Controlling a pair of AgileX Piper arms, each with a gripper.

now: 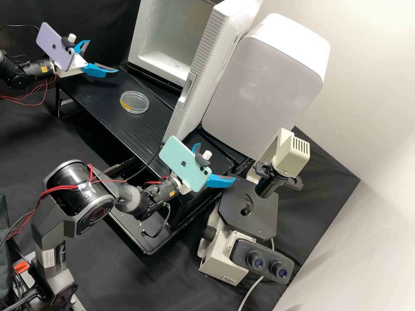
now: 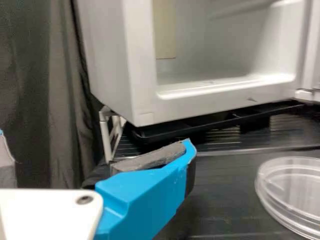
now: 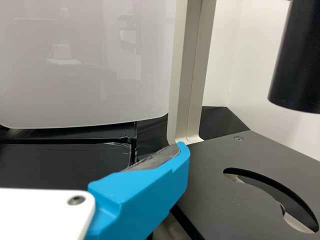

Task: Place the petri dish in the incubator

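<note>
Petri dish [image 1: 134, 102] on the shelf [image 1: 93, 93] — near left claw [image 1: 102, 56], apart.

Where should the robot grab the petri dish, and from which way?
Probably by its rim, fingers on opposite sides, coming in level from the side. The petri dish lies flat and shallow on the black bench, so only its low round wall offers a pinch. The left gripper is nearer.
</note>
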